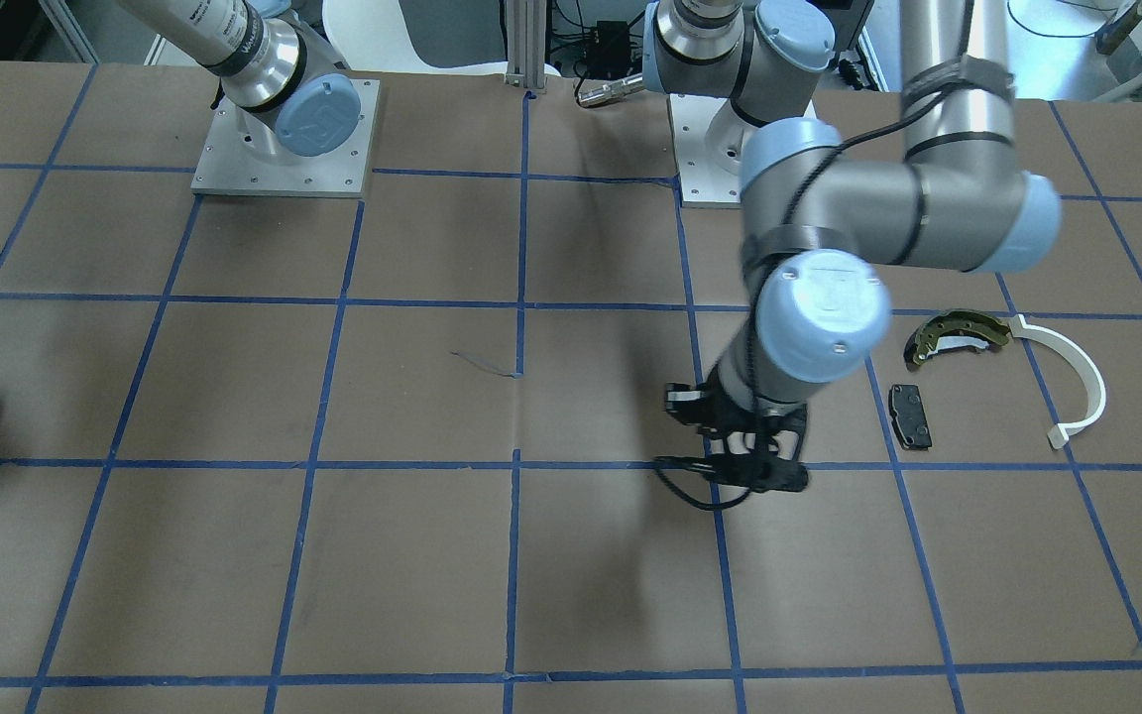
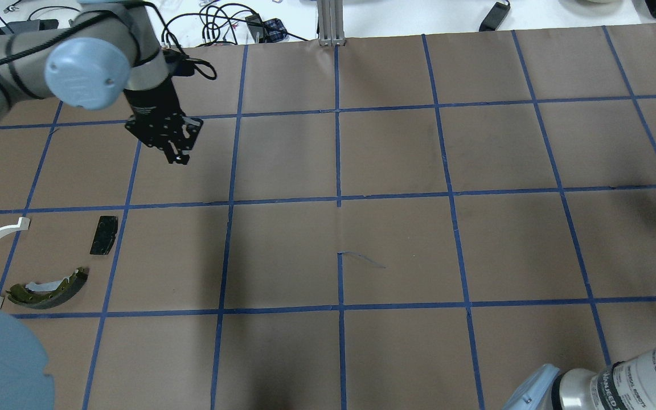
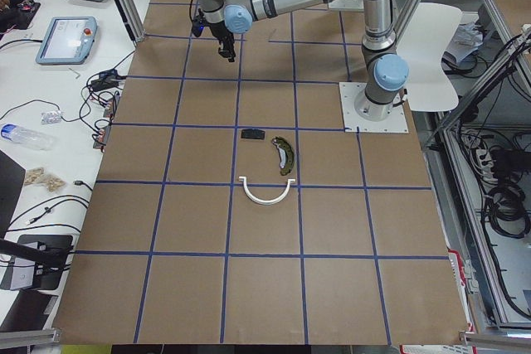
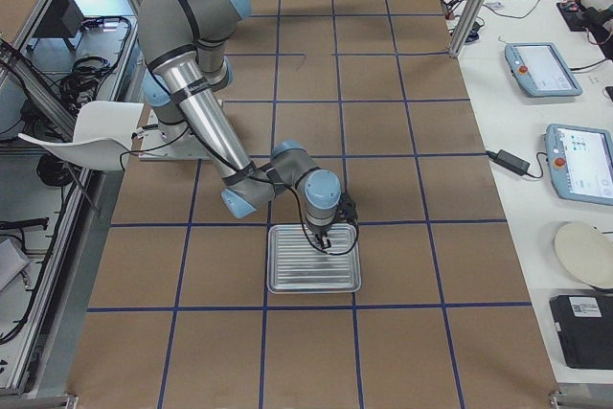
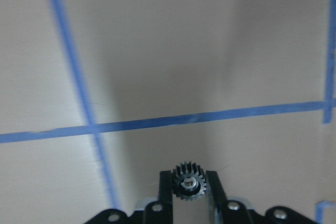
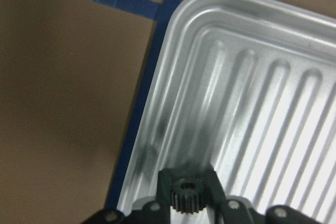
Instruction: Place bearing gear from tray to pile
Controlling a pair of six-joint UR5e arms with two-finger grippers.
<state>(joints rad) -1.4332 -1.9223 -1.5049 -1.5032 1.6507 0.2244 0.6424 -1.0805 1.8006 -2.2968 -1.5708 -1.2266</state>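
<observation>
Wrist-mounted views, two gears [image 5: 189, 184] [image 6: 185, 191], one tray [image 6: 252, 103]

The left arm [image 1: 888, 213] is silver-grey tubing with round pale blue caps [image 1: 822, 307], small screws at their rims. Black bands [image 1: 958, 74] strap a black cable [image 2: 203, 68] along it, looping at one o'clock of the black left gripper [image 2: 179, 156]. The right arm [image 2: 635, 376] wears a white printed label [image 2: 647, 367].
</observation>
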